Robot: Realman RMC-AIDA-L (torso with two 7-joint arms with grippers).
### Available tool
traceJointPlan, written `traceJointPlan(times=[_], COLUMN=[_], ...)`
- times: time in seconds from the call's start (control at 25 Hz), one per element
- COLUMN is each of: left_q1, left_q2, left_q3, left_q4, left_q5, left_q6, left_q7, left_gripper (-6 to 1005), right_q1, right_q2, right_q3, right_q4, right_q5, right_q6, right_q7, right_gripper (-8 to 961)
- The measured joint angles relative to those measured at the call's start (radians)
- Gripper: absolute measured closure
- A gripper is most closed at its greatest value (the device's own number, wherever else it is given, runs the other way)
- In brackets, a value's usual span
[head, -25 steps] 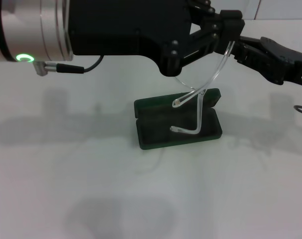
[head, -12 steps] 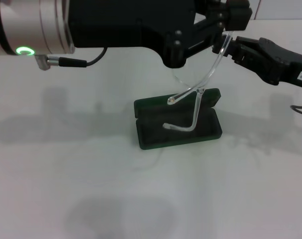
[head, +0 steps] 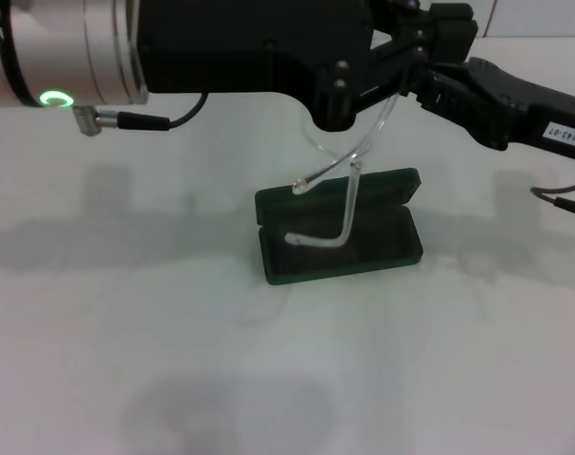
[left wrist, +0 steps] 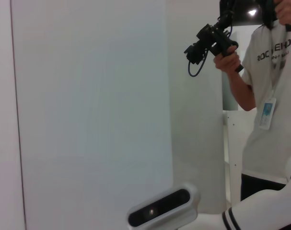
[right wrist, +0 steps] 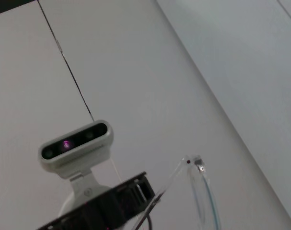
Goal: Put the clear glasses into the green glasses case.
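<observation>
Both grippers, left gripper (head: 401, 57) and right gripper (head: 437, 87), clamp the clear glasses (head: 339, 194) above the green glasses case (head: 339, 239).

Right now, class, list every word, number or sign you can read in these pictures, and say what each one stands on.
"142-07", roughly: white sticker on the right arm; small, so the digits are uncertain.
"ROC...EHOU...": partly hidden print on the person's white T-shirt; the smaller line beneath is blurred.
Blue badge on the lanyard: too small to read.
Green ring light on the left arm: a sign, not text.
Green glasses case: no readable lettering.
</observation>
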Motion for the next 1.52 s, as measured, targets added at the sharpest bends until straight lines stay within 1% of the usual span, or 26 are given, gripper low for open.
traceJointPlan(times=[0.12, 0.24, 0.84, 1.52], left_q1=[-0.002, -0.002, 0.000, 0.000], left_q2=[0.000, 0.000, 0.000, 0.000], left_q3=[-0.006, -0.008, -0.011, -0.021], left_q4=[-0.009, -0.012, -0.023, -0.023], left_q5=[0.013, 0.023, 0.055, 0.046], left_q6=[-0.004, -0.006, -0.046, -0.046], left_q7=[0.004, 0.012, 0.042, 0.054], left_gripper=[950, 950, 950, 951], right_q1=[0.003, 0.003, 0.000, -0.013], right_q2=[0.000, 0.000, 0.000, -0.001], right_q3=[-0.058, -0.066, -0.066, -0.067], right_q4=[-0.002, -0.005, -0.010, -0.010], right_q5=[0.056, 0.064, 0.086, 0.106], right_q6=[0.005, 0.007, 0.005, 0.016], right_q7=[-0.007, -0.009, -0.018, -0.036], right_gripper=[898, 898, 898, 898])
